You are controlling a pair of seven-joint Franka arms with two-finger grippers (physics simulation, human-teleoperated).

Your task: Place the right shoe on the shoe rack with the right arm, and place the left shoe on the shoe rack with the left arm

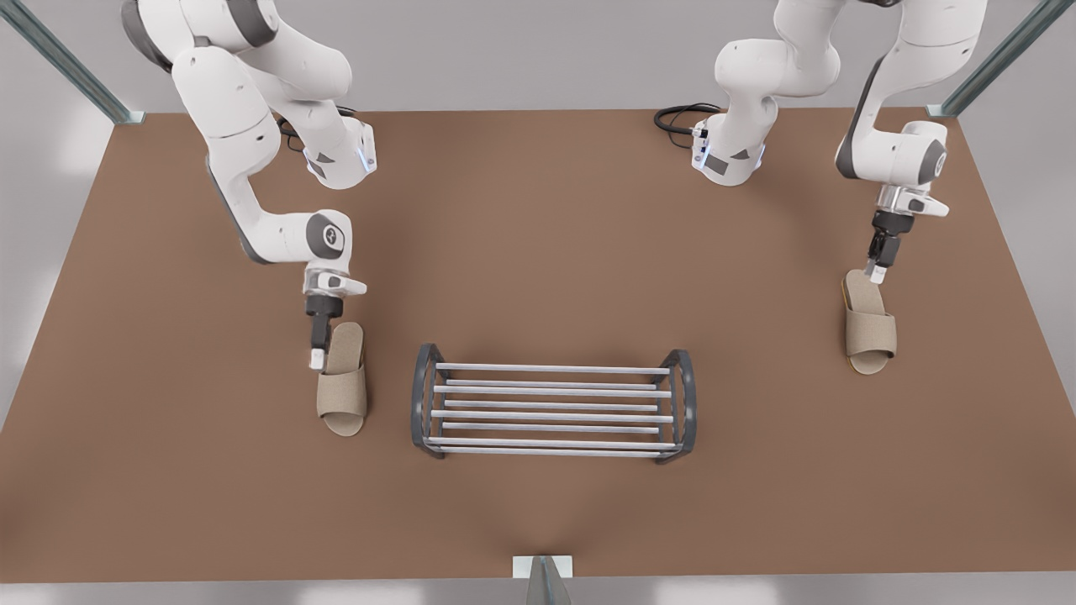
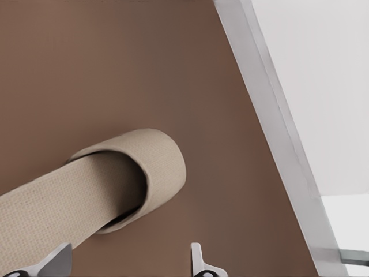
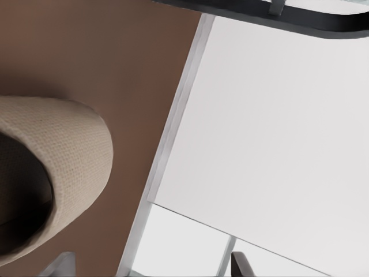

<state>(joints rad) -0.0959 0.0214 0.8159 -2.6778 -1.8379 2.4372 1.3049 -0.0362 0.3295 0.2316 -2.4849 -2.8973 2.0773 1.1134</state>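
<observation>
Here's the right gripper [image 1: 317, 360], low on the front view's left, tips down at the table [image 1: 546, 252]. The right shoe [image 1: 342, 380] lies flat just beside it, on the side facing the shoe rack [image 1: 546, 368]. Over to its wrist camera: the right gripper [image 3: 151, 265] has its fingers [image 3: 63, 262] spread wide, with bare table between them. The tan strap of the right shoe [image 3: 52, 167] bulges just outside one finger. This camera also catches the table's pale edge just past the toe, which the front view doesn't set so near.

Across on the front view's right, the left gripper [image 1: 876, 270] hangs right at the heel of the left shoe [image 1: 870, 323]. From the front I can't tell whether tips and heel touch. The wrist camera helps: the left gripper [image 2: 128, 264] is spread too, with the fingers [image 2: 199, 262] well apart. The left shoe [image 2: 104, 184] runs away from them, its heel end passing by one finger and its toe pointing off toward the table's edge.

The shoe rack stands between the two shoes, near the right one and well apart from the left, and its silver bars are bare.
</observation>
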